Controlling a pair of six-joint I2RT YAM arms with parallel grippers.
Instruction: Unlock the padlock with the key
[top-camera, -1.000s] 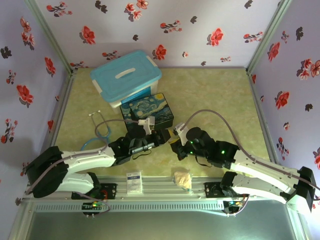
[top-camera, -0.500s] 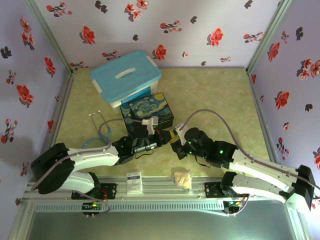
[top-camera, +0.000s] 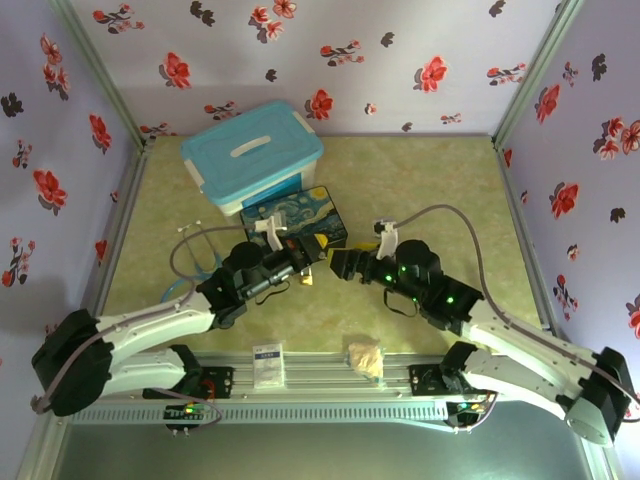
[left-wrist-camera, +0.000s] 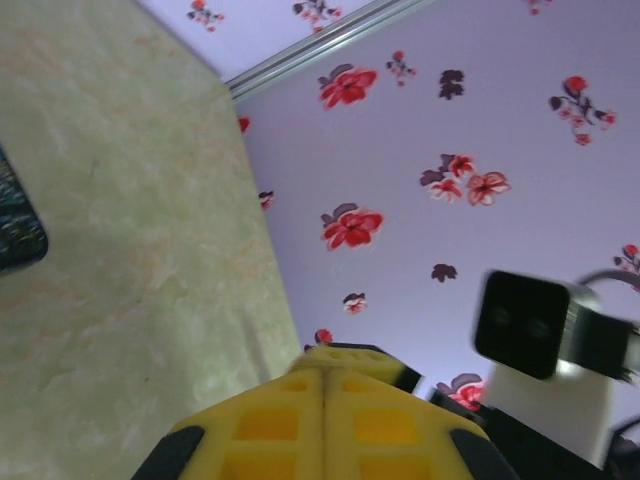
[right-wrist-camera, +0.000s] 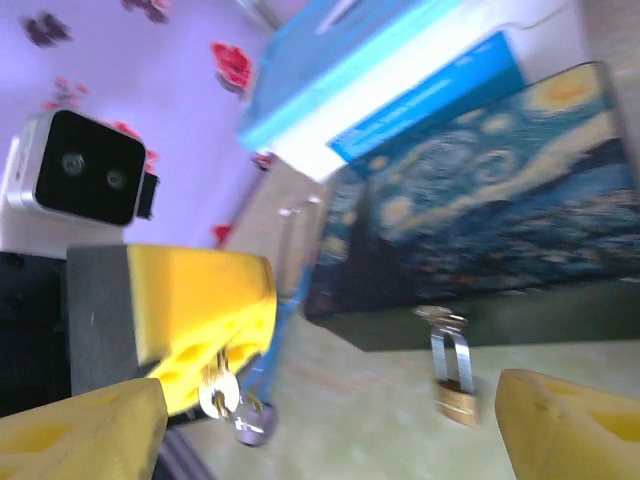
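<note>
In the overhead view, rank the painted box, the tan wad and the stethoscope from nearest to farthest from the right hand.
1. Painted box, just behind and left of the right hand.
2. Tan wad, by the near rail.
3. Stethoscope, far left.

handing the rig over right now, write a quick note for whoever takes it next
Left gripper: shut on the key, which hangs at its fingertips.
Right gripper: open, holding nothing.
Padlock: hanging from the latch on the front of the starry-night box; shackle looks closed.
Done: key is in hand.
To do: bring the key across to the padlock, insert, turn. The two are apart now.
</note>
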